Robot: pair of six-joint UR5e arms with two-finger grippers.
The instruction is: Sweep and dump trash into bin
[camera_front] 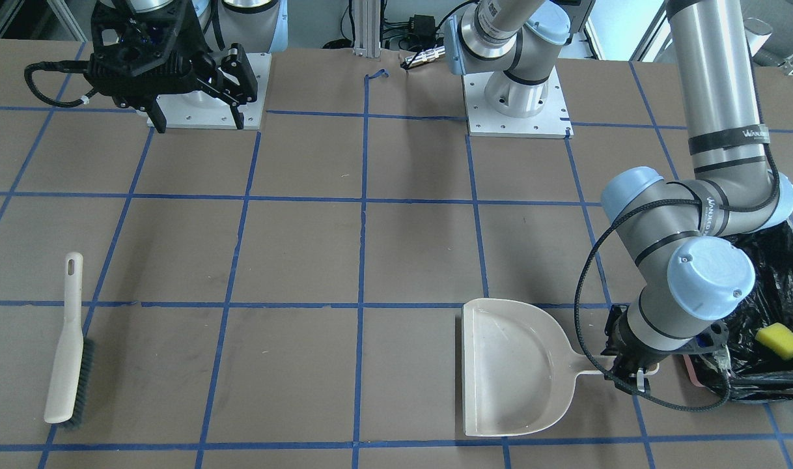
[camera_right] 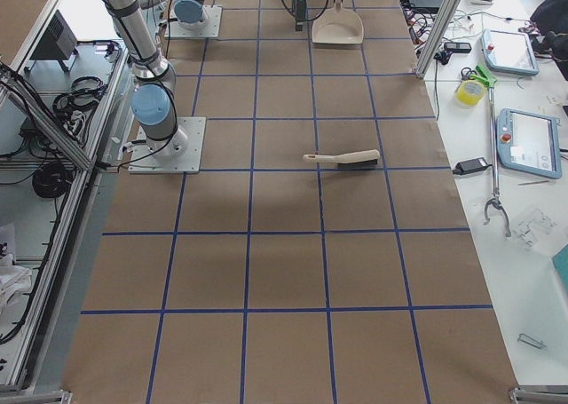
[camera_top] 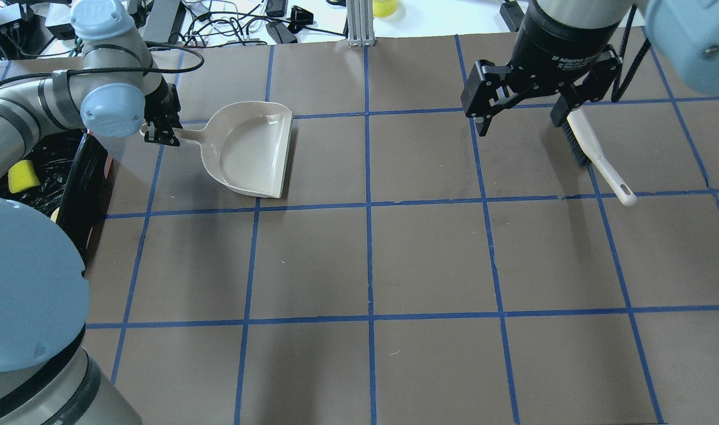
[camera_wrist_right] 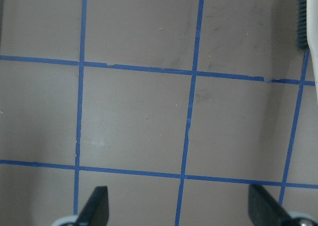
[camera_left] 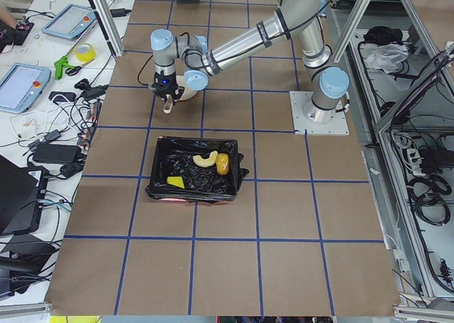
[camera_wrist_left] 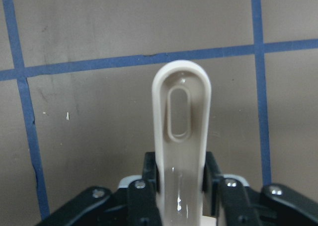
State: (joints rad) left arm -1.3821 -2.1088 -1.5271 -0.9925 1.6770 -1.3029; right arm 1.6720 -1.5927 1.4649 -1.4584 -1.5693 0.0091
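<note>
The trash lies in the bin [camera_left: 213, 192], a box lined with a black bag: a tan croissant-shaped piece [camera_left: 206, 160], a golden-brown lump [camera_left: 223, 164] and a yellow sponge wedge [camera_front: 779, 342]. Beside the bin, a beige dustpan [camera_front: 514, 365] is held up off the table with nothing in it. My left gripper [camera_front: 627, 378] is shut on the dustpan's handle [camera_wrist_left: 181, 116], a finger on each side. A beige hand brush [camera_front: 68, 345] lies on the table. My right gripper [camera_top: 520, 121] hangs open and empty above the table, well away from the brush.
Brown paper with a blue tape grid covers the table. The arm bases [camera_front: 517, 107] stand at the robot's edge. Cables, tablets and tools [camera_right: 519, 142] lie on a side bench beyond the table edge.
</note>
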